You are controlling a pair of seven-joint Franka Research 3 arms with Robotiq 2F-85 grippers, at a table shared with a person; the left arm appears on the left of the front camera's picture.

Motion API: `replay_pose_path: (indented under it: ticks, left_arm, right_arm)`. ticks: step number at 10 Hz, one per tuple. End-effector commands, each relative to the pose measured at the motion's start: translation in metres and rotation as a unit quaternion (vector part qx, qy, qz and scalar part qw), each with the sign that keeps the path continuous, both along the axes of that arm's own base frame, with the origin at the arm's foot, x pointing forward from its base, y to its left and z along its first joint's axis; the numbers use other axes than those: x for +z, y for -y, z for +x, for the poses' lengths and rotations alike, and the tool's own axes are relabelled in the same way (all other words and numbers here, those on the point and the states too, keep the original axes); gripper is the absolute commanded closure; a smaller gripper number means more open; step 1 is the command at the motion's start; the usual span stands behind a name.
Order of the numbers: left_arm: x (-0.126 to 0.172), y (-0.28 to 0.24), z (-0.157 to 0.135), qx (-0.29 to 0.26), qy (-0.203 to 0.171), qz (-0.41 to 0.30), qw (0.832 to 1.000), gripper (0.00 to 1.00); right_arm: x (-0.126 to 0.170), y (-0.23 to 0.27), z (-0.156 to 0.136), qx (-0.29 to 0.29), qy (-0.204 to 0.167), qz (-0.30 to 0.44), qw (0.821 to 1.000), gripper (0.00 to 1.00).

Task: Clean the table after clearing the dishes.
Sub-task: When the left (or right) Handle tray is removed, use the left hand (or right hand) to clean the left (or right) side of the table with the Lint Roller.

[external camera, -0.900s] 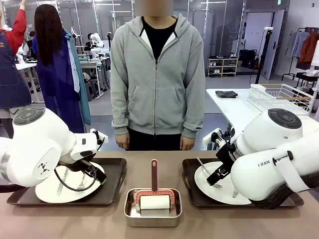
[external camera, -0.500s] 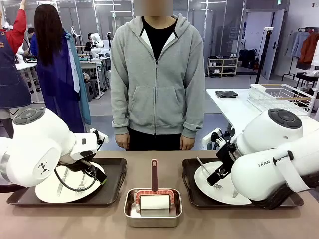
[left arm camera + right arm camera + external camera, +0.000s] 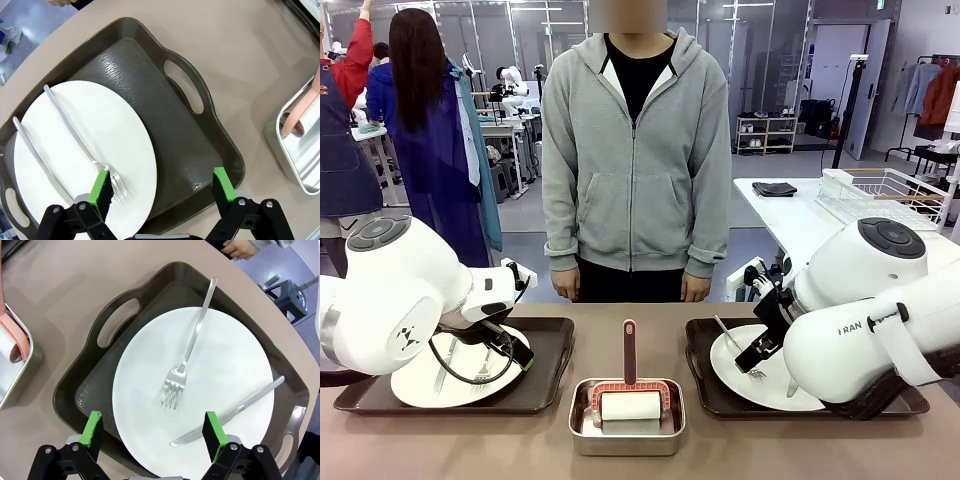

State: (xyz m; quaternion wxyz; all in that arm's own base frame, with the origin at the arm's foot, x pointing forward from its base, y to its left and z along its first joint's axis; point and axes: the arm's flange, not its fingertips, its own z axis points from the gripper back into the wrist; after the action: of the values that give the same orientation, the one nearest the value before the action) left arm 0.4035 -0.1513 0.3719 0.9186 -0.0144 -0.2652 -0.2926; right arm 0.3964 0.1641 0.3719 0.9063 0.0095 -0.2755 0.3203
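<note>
Two dark brown trays rest on the beige table (image 3: pixel 520 445). The left tray (image 3: pixel 545 385) (image 3: pixel 185 145) carries a white plate (image 3: pixel 420 385) (image 3: pixel 75 145) with a fork (image 3: pixel 80 142) and a knife (image 3: pixel 37 155). On the right tray (image 3: pixel 705 385) (image 3: pixel 85 390) lies another white plate (image 3: pixel 740 375) (image 3: pixel 200 385) with a fork (image 3: pixel 187 350) and a knife (image 3: pixel 235 410). My left gripper (image 3: pixel 515 350) (image 3: pixel 160 190) hovers open over the left tray. Above the right plate's near rim my right gripper (image 3: pixel 755 355) (image 3: pixel 152 432) stands open.
A small steel pan (image 3: pixel 627 440) with a pink-handled roller (image 3: pixel 629 395) sits between the trays. A person in a grey hoodie (image 3: pixel 635 160) stands at the far side, hands down. A white side table with a wire rack (image 3: pixel 880 195) is at the back right.
</note>
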Motion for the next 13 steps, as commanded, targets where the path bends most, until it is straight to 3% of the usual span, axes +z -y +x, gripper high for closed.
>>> replay_pose_path:
  ticks: [1,3,4,6,8,10,11,13]
  left_arm:
    - [0.0,0.0,0.0,0.0,0.0,0.0,1.0,0.0]
    - [0.0,0.0,0.0,0.0,0.0,0.0,1.0,0.0]
    - [0.015,0.001,0.01,-0.016,-0.022,0.009,1.0,0.0]
    - [0.045,-0.006,0.026,-0.052,-0.124,-0.047,0.99,0.0]
    - [0.073,-0.024,0.037,-0.066,-0.164,-0.13,0.976,0.0]
    - [0.091,-0.055,0.041,-0.099,-0.228,-0.277,0.928,0.0]
    - [0.094,-0.064,0.039,-0.112,-0.236,-0.31,0.914,0.0]
    - [0.092,-0.103,0.03,-0.121,-0.253,-0.424,0.861,0.0]
  right_arm:
    - [0.0,-0.001,0.0,0.0,0.0,0.0,1.0,0.0]
    - [0.0,0.0,0.0,0.0,0.0,0.0,1.0,0.0]
    - [0.01,0.007,0.013,0.002,-0.016,0.022,1.0,0.0]
    - [0.045,0.02,0.041,0.014,-0.064,0.099,0.993,0.0]
    - [0.067,0.028,0.06,0.036,-0.104,0.169,0.979,0.0]
    - [0.075,0.047,0.067,0.047,-0.18,0.299,0.936,0.0]
    - [0.076,0.056,0.067,0.052,-0.193,0.324,0.925,0.0]
    - [0.083,0.09,0.054,0.007,-0.204,0.4,0.894,0.0]
